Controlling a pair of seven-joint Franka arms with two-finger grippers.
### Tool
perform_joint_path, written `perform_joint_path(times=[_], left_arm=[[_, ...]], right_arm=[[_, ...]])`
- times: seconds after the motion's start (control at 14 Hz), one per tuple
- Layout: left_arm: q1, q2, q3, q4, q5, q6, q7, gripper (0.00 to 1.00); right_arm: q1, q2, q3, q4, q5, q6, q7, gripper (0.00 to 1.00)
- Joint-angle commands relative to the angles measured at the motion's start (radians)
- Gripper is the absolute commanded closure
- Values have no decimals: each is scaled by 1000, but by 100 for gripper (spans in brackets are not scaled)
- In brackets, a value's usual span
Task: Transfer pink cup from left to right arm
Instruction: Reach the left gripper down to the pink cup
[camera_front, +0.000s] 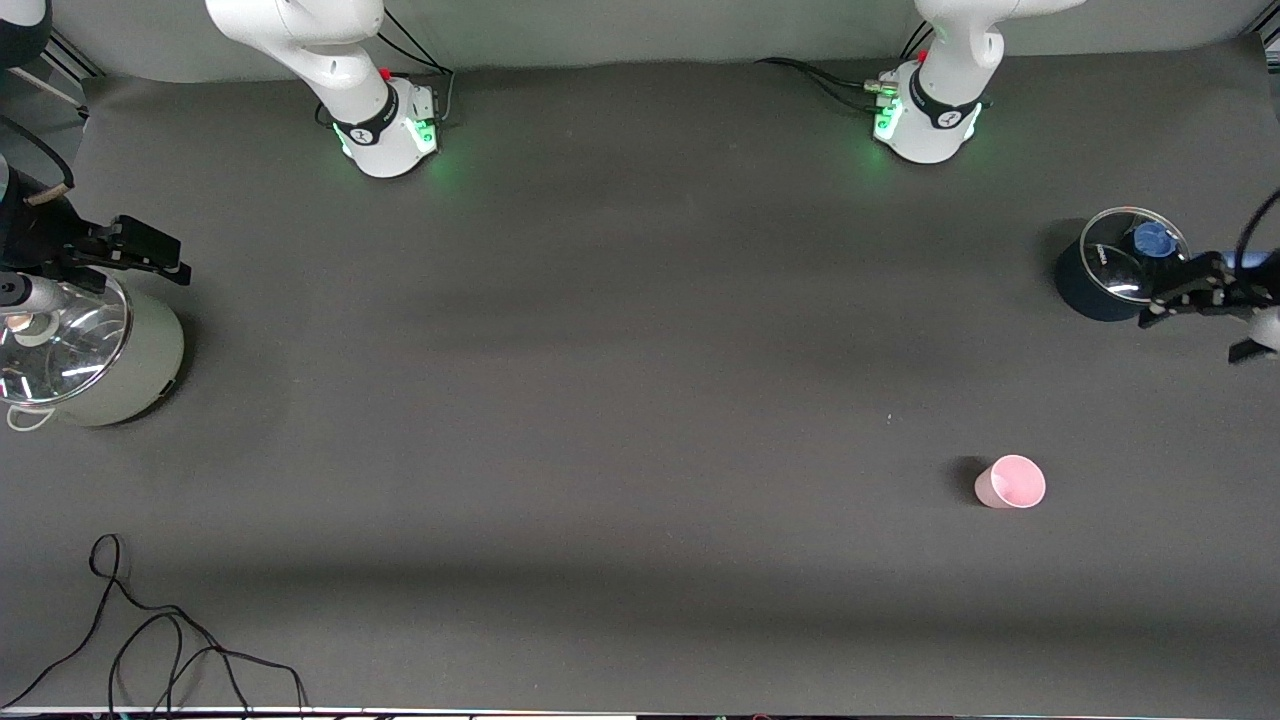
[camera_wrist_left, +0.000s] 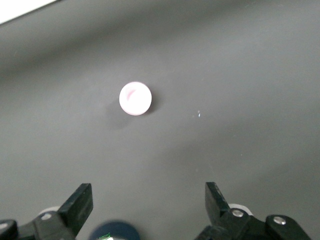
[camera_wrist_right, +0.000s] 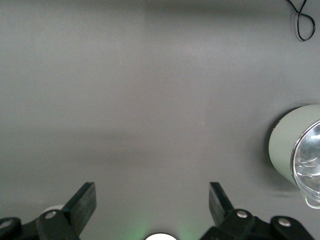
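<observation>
The pink cup (camera_front: 1011, 482) stands upright on the dark table mat, toward the left arm's end and nearer the front camera than the dark pot. It shows in the left wrist view (camera_wrist_left: 135, 98) as a small pale round rim, well clear of the fingers. My left gripper (camera_front: 1185, 295) is up in the air over the dark pot, open and empty; its gripper (camera_wrist_left: 149, 202) has jaws wide apart. My right gripper (camera_front: 150, 252) hangs high over the mat beside the grey-green pot, open and empty; its gripper (camera_wrist_right: 152, 202) shows jaws wide apart over bare mat.
A dark blue pot (camera_front: 1108, 268) with a glass lid and blue knob stands at the left arm's end. A grey-green pot (camera_front: 95, 355) with a glass lid stands at the right arm's end, also in the right wrist view (camera_wrist_right: 297, 150). A black cable (camera_front: 160, 640) lies near the front edge.
</observation>
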Motion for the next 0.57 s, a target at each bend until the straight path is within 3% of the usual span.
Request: perform_joint_path(times=[0.0,0.5], left_arm=[[76,117,-5,82,-133,1,218,0],[239,358,-8,85,-432,-1,739,0]], right_arm=[[-10,7,3,19,18,-16,-8,0],[-7,9,3,19,18,-16,-6,0]])
